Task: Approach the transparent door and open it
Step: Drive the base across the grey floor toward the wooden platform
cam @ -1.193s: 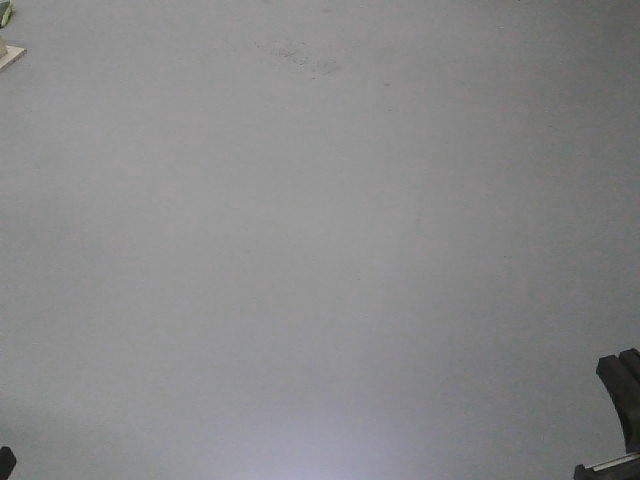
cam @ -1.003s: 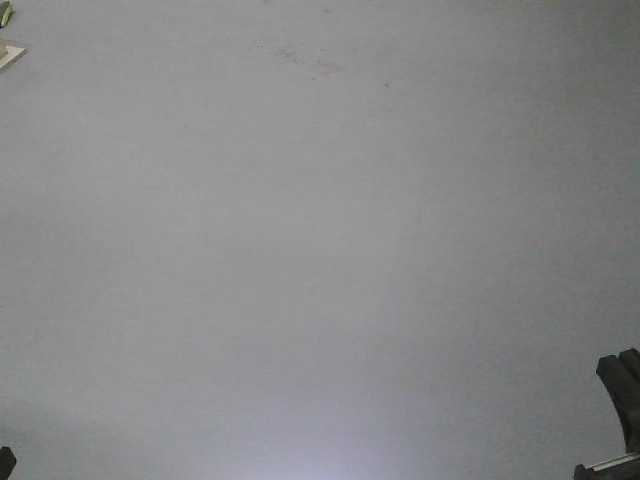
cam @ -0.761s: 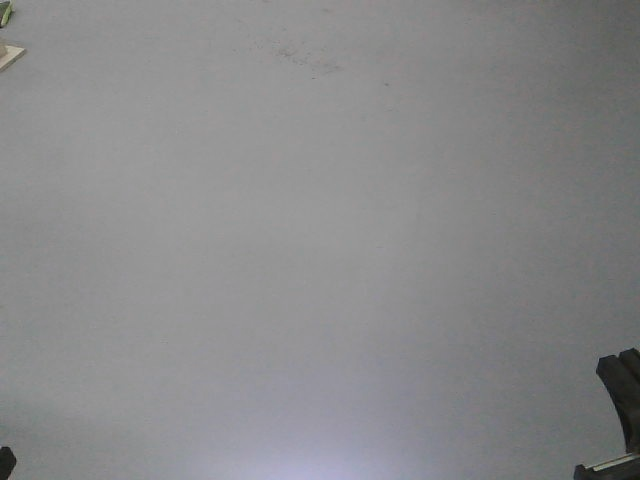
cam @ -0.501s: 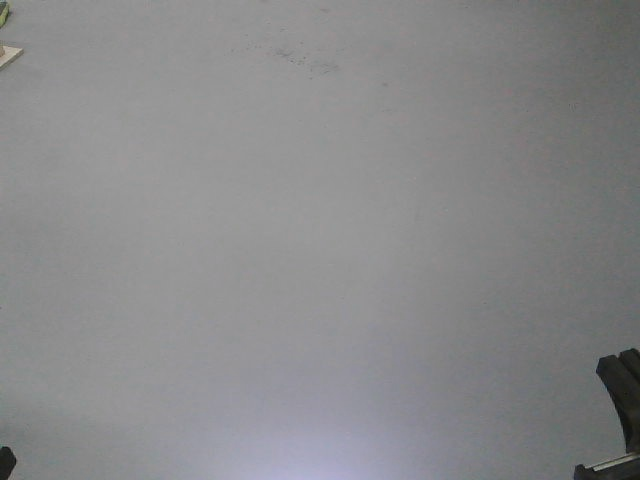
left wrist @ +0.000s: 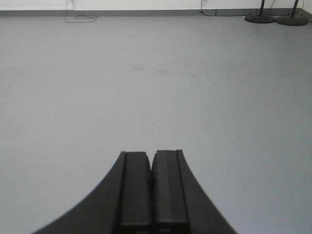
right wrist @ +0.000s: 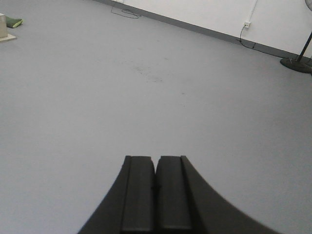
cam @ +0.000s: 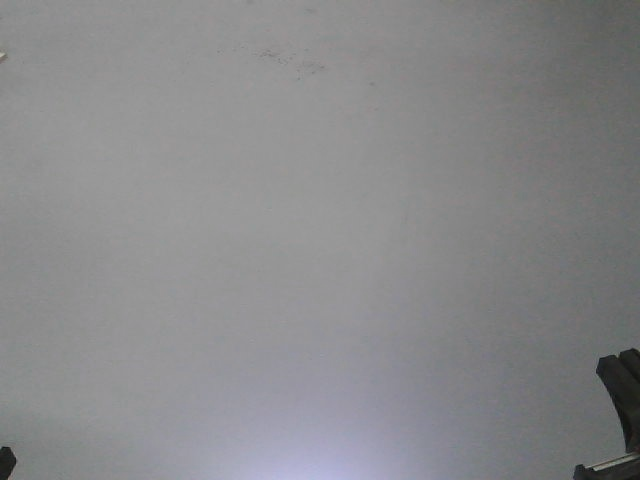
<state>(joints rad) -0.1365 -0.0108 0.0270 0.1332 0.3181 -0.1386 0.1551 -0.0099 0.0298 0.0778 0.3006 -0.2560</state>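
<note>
I'm looking at open grey floor [cam: 320, 240] that runs out to a white wall [right wrist: 209, 12]. The transparent door shows in none of my views, so I can't say where it stands. A round black stand base [right wrist: 297, 63] sits near that wall, and a faint scuff patch [cam: 285, 58] marks the floor. The left gripper [left wrist: 151, 168] and right gripper [right wrist: 156, 170] both have their jaws pressed together, holding nothing. I judge the task barely begun: finding the door, driving up to it and sliding it open all remain.
</note>
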